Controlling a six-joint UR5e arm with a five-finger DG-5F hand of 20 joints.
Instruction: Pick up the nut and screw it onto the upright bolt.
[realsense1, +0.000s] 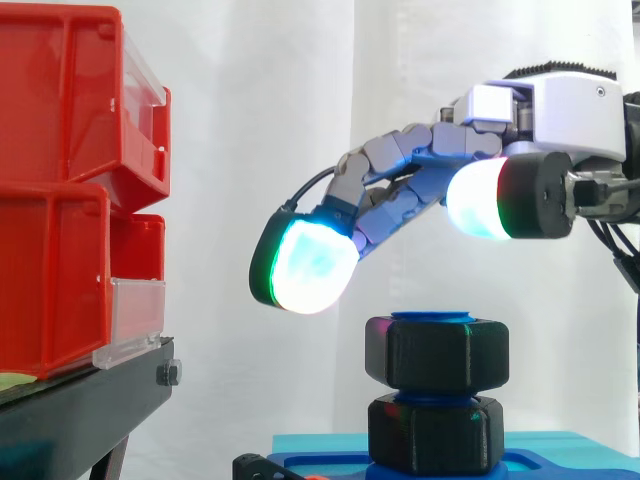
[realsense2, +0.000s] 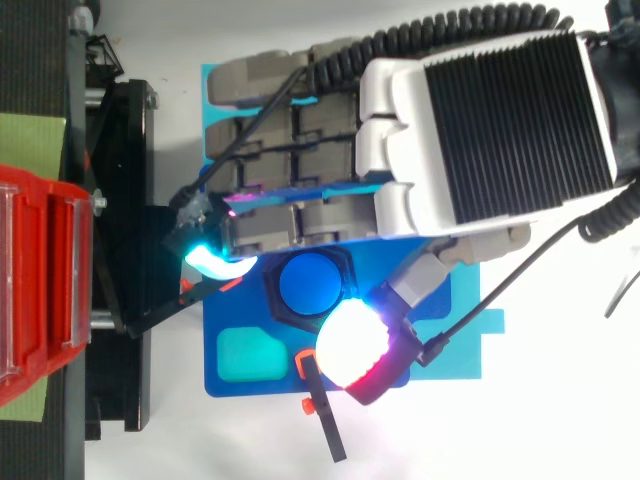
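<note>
A black hexagonal nut (realsense1: 437, 355) sits near the top of the upright blue bolt (realsense2: 310, 284), whose flat blue end shows just above the nut. A second black nut (realsense1: 435, 433) sits lower on the same bolt, against the blue base plate (realsense2: 440, 345). My hand (realsense2: 480, 120) hovers above the bolt with its fingers (realsense1: 305, 262) stretched out and gently bent, the glowing pads clear of the nut. The thumb pad (realsense1: 480, 198) hangs above and to the right of the nut. Nothing is between the fingers.
Two stacked red bins (realsense1: 60, 190) stand on a black stand (realsense1: 90, 400) at the left. The base plate has a teal recess (realsense2: 248, 355) near its front left corner. A black lever with orange tips (realsense2: 325, 410) lies at the plate's edge.
</note>
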